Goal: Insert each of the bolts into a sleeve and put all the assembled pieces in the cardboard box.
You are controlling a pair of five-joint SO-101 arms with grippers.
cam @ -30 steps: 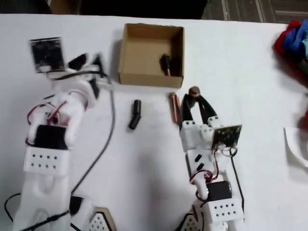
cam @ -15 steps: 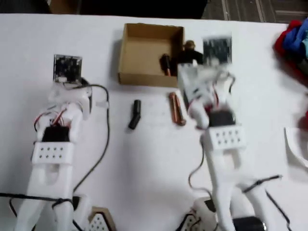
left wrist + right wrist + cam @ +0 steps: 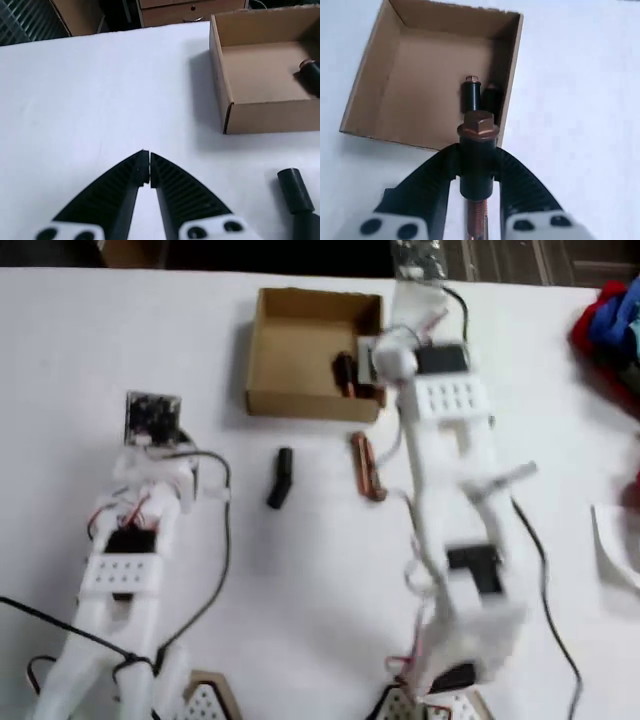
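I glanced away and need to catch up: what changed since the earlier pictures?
The right gripper, shut on a copper bolt in a black sleeve, swung from beside the two loose copper bolts up to the brown cardboard box. The left gripper drew back from the box. The two loose bolts, two black sleeves on the table and the two assembled pieces inside the box stayed put.
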